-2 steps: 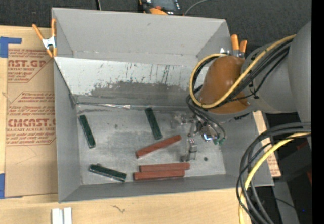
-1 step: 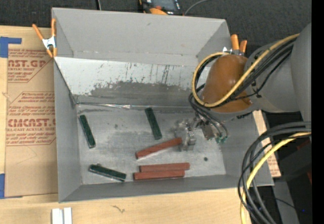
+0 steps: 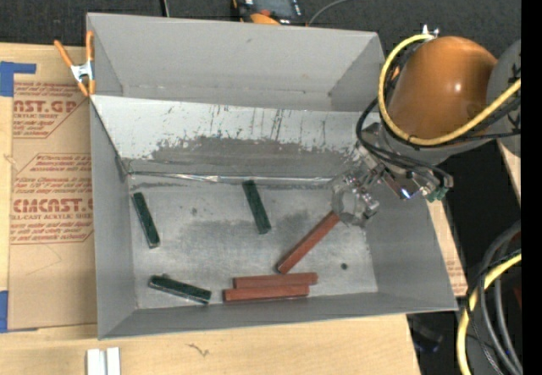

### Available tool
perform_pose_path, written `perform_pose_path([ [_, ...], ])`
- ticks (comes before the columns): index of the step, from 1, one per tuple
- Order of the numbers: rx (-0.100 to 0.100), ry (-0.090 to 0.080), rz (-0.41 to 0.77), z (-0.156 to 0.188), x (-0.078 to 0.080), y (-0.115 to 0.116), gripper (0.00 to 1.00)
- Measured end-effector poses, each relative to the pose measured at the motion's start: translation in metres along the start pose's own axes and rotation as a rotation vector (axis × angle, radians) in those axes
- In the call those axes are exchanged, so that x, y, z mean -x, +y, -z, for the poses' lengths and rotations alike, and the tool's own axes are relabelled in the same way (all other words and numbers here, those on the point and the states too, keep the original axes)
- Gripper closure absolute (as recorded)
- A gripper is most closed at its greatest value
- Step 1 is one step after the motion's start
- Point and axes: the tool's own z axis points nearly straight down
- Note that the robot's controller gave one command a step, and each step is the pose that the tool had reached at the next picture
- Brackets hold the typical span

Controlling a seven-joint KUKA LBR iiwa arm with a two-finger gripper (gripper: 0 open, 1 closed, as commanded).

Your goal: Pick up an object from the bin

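We record the grey metal bin [image 3: 398, 267], with the gripper [image 3: 356, 202] low at its right side, meeting the upper end of a slanted red-brown bar [image 3: 306, 245]. Whether it is clenched on that bar we cannot tell. Two more red-brown bars lie along the front wall, and three dark green bars [image 3: 257, 206] lie scattered to the left.

Claw [image 3: 356, 201] at the upper end of a slanted red-brown bar [image 3: 306, 245]

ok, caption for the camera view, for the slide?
Gripper at the upper end of a slanted red-brown bar in the grey bin.
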Motion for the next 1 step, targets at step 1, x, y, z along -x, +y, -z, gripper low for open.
perform_pose_path([
  [1, 0.004, 0.003, -0.001, -0.0024, -0.0006, 0.0011, 0.00],
])
